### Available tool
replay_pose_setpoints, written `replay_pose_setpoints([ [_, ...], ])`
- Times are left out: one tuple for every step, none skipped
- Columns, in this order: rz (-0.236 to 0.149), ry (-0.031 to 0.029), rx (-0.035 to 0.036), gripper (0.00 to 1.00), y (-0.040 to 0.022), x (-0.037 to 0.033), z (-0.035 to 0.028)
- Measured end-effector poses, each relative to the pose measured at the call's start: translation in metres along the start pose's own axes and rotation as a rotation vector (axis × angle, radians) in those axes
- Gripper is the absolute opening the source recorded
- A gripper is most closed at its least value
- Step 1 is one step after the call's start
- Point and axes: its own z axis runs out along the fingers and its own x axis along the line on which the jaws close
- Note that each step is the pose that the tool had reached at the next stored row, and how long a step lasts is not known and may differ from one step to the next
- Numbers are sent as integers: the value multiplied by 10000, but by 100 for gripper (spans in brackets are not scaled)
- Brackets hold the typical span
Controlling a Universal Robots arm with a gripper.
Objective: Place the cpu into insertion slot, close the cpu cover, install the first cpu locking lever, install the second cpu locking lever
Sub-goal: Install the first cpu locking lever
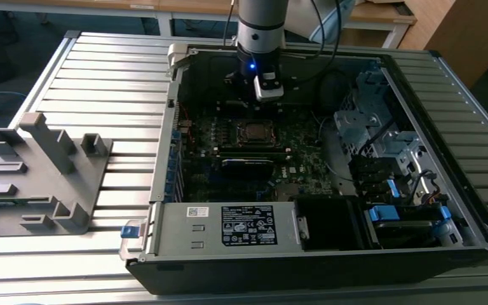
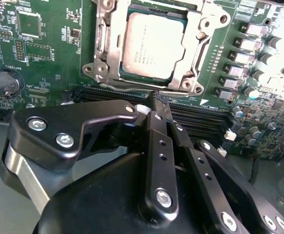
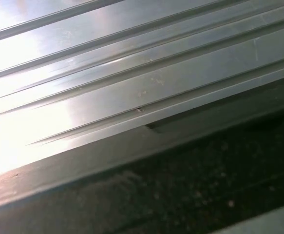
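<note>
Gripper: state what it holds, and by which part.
Nothing. In the second wrist view the gripper has its fingers together with nothing between them, above the memory slots. The cpu sits in its socket, the cover down around it.

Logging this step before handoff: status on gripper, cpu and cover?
Gripper over the memory slots beside the socket, holding nothing. Cpu seated in its slot, cpu cover down around it. Nothing in the way.

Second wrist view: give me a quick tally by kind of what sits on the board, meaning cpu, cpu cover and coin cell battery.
cpu: 1
cpu cover: 1
coin cell battery: 1
Total: 3
</note>
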Motion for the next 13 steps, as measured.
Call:
replay_pose_setpoints([
  [-26, 3, -9, 11, 3, -8, 0],
  [-57, 5, -15, 11, 5, -14, 1],
  [-97, 7, -17, 11, 7, -20, 1],
  [-137, 8, -18, 11, 8, -23, 1],
  [-166, 9, -18, 11, 8, -23, 1],
  [-196, 10, -18, 11, 8, -23, -1],
  [-222, 11, -17, 11, 8, -23, -9],
  [-236, 11, -19, 11, 9, -23, -20],
  [-245, 11, -19, 11, 9, -23, -32],
  [-253, 11, -19, 11, 9, -23, -37],
  [-261, 11, -22, 11, 9, -24, -37],
  [-275, 11, -22, 11, 7, -25, -36],
  [-298, 12, -21, 11, 4, -26, -37],
])
